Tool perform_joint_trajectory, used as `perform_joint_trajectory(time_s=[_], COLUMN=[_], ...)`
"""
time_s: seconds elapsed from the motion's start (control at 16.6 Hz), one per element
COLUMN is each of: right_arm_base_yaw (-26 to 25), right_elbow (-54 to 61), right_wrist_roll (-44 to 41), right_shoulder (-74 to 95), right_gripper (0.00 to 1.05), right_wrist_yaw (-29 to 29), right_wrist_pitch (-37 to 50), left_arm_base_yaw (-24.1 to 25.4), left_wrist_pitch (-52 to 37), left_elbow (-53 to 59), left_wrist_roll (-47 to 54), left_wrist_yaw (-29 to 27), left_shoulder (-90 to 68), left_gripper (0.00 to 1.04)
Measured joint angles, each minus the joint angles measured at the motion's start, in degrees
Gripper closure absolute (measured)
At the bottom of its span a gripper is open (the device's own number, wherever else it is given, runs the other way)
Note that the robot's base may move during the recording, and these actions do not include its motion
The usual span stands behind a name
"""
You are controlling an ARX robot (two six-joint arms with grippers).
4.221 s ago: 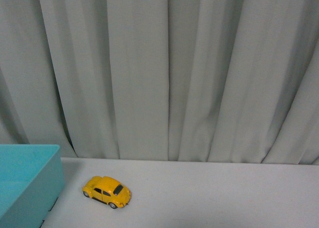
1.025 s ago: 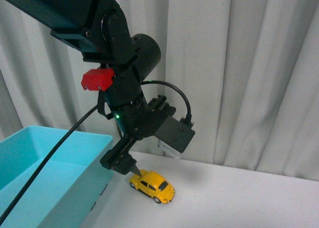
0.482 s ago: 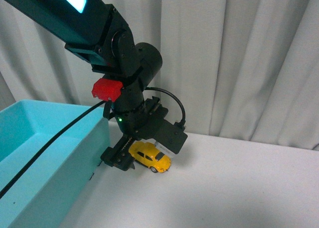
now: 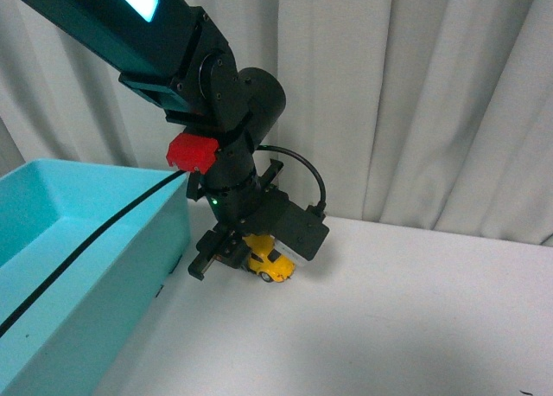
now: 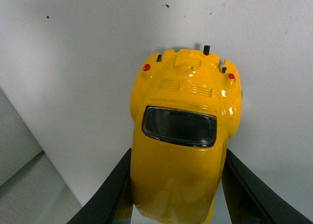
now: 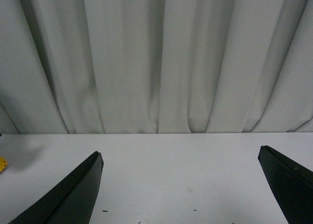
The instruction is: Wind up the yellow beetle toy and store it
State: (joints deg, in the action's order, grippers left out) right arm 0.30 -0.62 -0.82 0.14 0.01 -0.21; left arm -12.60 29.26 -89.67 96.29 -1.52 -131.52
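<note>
Left jaws flank, perhaps touching, the yellow beetle toy (image 5: 177,177).

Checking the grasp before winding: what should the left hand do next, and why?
Probably squeeze the left hand shut on the yellow beetle toy. Its fingers straddle the toy's sides, the toy sits on the table, and whether they grip it firmly is unclear.
</note>
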Motion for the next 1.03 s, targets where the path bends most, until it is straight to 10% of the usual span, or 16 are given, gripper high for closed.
perform_joint_trajectory(time_s=[0.66, 1.03], right_arm_base_yaw=[0.0, 0.0], right_elbow=[0.0, 0.0], right_wrist_roll=[0.0, 0.0], right_shoulder=[0.0, 0.0], right_gripper=[0.07, 0.07], right_wrist_yaw=[0.0, 0.0], right_wrist_pitch=[0.0, 0.0], left_arm_base_yaw=[-1.4, 10.1], left_wrist_pitch=[12.5, 12.2], left_elbow=[0.9, 4.9], left_wrist_roll=[-6.3, -18.5], left_wrist_yaw=[15.6, 23.4], left_shoulder=[18.7, 34.6], left_gripper=[0.64, 0.64])
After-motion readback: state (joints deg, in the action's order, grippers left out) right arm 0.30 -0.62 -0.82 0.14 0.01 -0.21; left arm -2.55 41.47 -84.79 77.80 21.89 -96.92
